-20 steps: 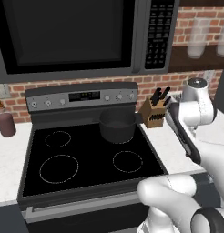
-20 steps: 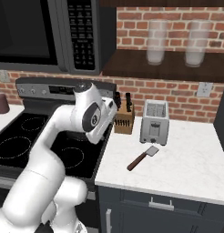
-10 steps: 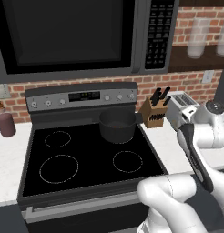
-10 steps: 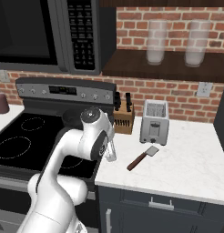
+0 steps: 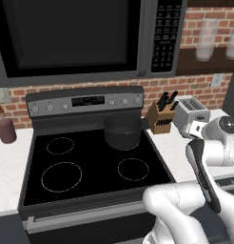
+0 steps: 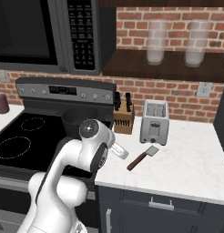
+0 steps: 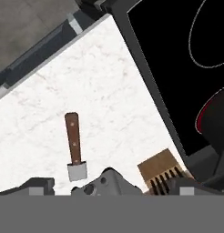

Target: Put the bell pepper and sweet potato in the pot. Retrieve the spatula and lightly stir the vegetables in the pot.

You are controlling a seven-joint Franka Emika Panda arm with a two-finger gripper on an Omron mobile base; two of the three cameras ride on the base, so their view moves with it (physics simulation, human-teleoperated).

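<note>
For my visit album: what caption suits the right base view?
Robot arm reaches toward a spatula on the counter beside the toaster.

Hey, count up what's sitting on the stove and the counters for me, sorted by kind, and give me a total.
Pots: 1, the pot on the stove's back right burner
Spatulas: 1, the spatula on the white counter
Knife blocks: 1, the knife block
Toasters: 1, the toaster
Canisters: 1, the maroon canister left of the stove
Total: 5
</note>
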